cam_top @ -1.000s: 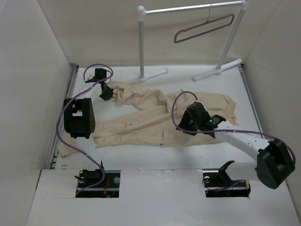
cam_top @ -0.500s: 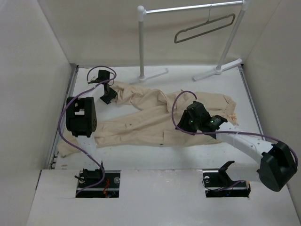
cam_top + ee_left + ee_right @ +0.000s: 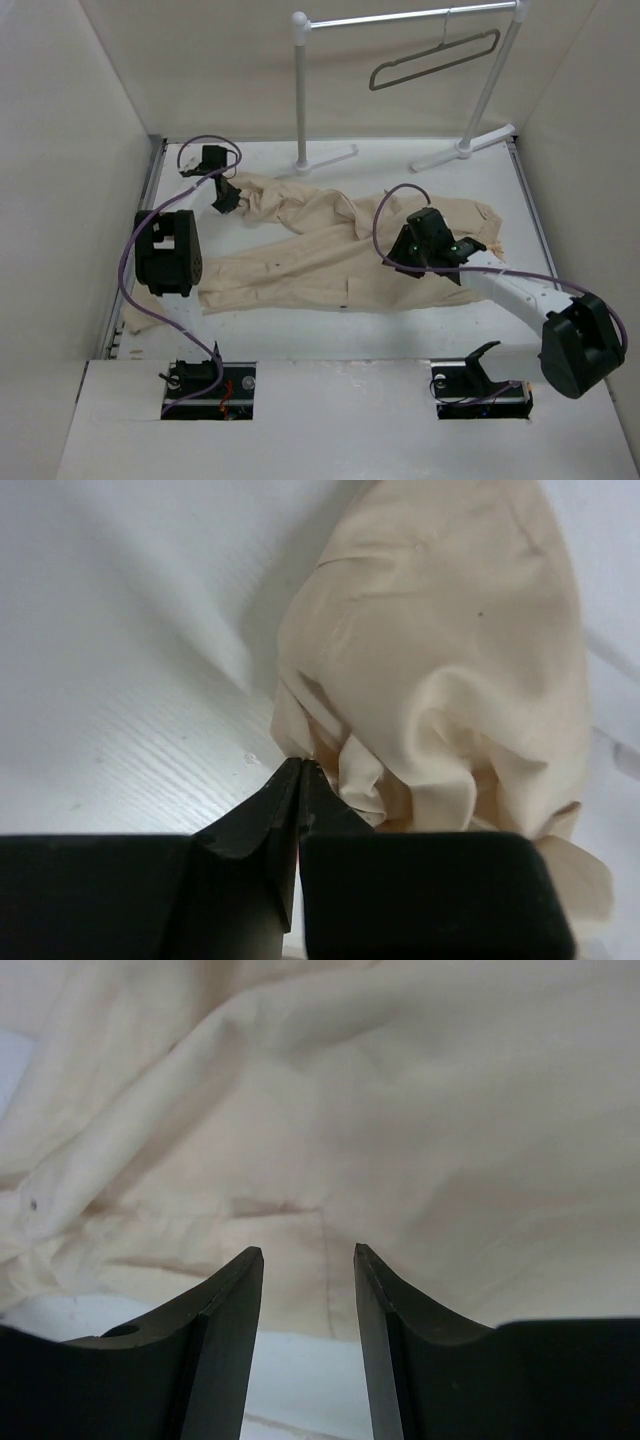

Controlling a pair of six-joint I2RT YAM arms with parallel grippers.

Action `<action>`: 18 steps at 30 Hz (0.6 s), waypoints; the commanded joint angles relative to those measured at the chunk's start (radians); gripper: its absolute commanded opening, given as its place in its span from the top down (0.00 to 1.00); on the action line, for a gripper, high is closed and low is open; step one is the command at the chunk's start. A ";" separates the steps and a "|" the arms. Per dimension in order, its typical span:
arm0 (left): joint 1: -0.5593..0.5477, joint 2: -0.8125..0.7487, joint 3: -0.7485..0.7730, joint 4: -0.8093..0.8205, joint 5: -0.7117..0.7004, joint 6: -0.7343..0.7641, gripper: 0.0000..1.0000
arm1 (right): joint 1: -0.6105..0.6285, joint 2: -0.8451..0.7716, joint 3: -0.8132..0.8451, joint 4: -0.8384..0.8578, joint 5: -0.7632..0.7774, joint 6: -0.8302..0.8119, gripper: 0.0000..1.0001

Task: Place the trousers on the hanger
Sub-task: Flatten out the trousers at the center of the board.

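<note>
The beige trousers [image 3: 320,250] lie spread and rumpled across the table, legs running left to right. My left gripper [image 3: 226,196] is at their far left end. In the left wrist view it [image 3: 300,766] is shut, with a bunched edge of the trousers [image 3: 450,650] pinched at its tips. My right gripper [image 3: 418,246] hovers low over the trousers' right part. In the right wrist view it [image 3: 308,1255] is open and empty, with the trousers [image 3: 400,1110] just beyond its tips. The grey hanger [image 3: 432,65] hangs by its hook from the rack's rod at the back right.
The white tubular rack [image 3: 300,90] stands at the back with feet [image 3: 465,150] on the table. White walls [image 3: 70,180] close in the left, right and back. Purple cables loop by both arms. The arm bases sit at the near edge.
My right gripper has turned and shifted slightly toward the back over the trousers. My left gripper has barely moved and still holds the cloth's end.
</note>
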 commanded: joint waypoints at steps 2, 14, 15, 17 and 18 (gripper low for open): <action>0.079 -0.216 -0.050 0.043 -0.053 -0.018 1.00 | -0.080 0.067 -0.023 0.093 -0.012 -0.003 0.53; 0.381 -0.256 -0.137 0.116 0.117 -0.186 1.00 | -0.174 0.103 -0.161 0.110 -0.016 0.076 0.55; 0.395 -0.244 -0.127 0.115 0.126 -0.193 1.00 | -0.179 0.093 -0.173 0.109 -0.016 0.081 0.55; 0.430 -0.223 -0.116 0.104 0.121 -0.204 1.00 | -0.185 0.075 -0.186 0.109 -0.016 0.095 0.55; 0.441 -0.218 -0.124 0.101 0.112 -0.204 1.00 | -0.185 0.066 -0.189 0.104 -0.016 0.100 0.55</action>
